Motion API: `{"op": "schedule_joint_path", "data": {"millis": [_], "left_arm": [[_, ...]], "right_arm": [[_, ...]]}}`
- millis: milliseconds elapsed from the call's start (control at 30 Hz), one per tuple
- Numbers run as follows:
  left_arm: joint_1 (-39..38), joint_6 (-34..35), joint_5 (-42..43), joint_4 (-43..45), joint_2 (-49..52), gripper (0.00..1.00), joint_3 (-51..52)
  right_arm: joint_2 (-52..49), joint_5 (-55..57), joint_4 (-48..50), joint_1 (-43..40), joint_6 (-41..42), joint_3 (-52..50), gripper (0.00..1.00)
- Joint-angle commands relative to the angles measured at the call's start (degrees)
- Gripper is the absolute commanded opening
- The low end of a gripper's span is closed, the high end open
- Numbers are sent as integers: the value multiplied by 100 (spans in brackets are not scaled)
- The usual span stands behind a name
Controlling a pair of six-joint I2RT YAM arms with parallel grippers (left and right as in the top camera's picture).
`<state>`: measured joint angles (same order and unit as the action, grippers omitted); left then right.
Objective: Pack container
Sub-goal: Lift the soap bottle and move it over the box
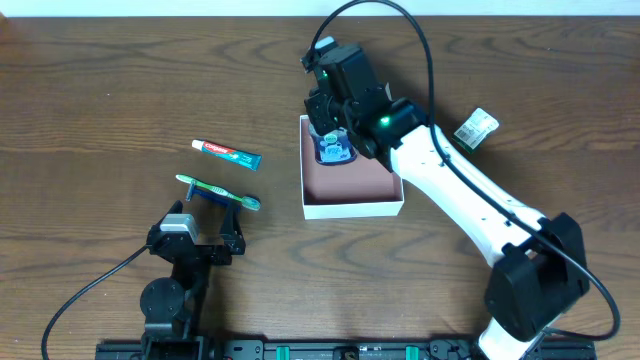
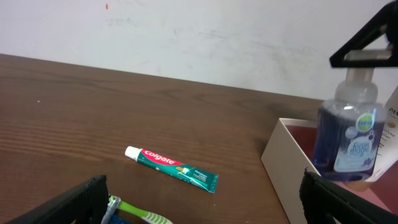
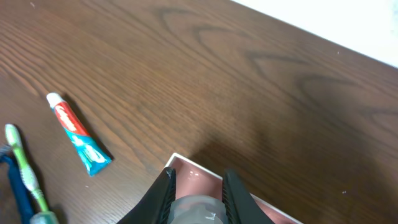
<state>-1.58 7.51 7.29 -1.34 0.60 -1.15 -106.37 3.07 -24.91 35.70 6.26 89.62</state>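
Overhead, my right gripper (image 1: 335, 138) clamps a blue soap bottle (image 1: 333, 152) above the far left corner of the container (image 1: 352, 208), shallow, square, white-walled, pink-brown inside.

**Wooden table being shared by toiletries and 1 box**

A dark wood-grain table (image 1: 90, 110) is being used as the sole support. Left of centre, 1 toothpaste tube (image 1: 226, 153) is being borne flat, with 1 green toothbrush (image 1: 218, 191) lying near it, towards the front. The container (image 1: 352, 209) is being carried at centre. To its right, well apart, 1 small packet (image 1: 476, 128) is being supported.
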Motion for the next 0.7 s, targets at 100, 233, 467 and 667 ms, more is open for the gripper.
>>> {"op": "schedule_joint_path", "data": {"millis": [100, 233, 467, 667], "left_arm": [[28, 9, 68, -205, -31, 98, 92], [28, 9, 68, -205, -31, 98, 92], [28, 9, 68, -205, -31, 98, 92], [28, 9, 68, -205, -31, 98, 92]], "right_arm": [[-96, 286, 120, 20, -122, 144, 5], [-179, 315, 181, 20, -122, 144, 5], [-352, 315, 295, 20, -118, 144, 4], [-369, 315, 640, 22, -120, 144, 2]]}}
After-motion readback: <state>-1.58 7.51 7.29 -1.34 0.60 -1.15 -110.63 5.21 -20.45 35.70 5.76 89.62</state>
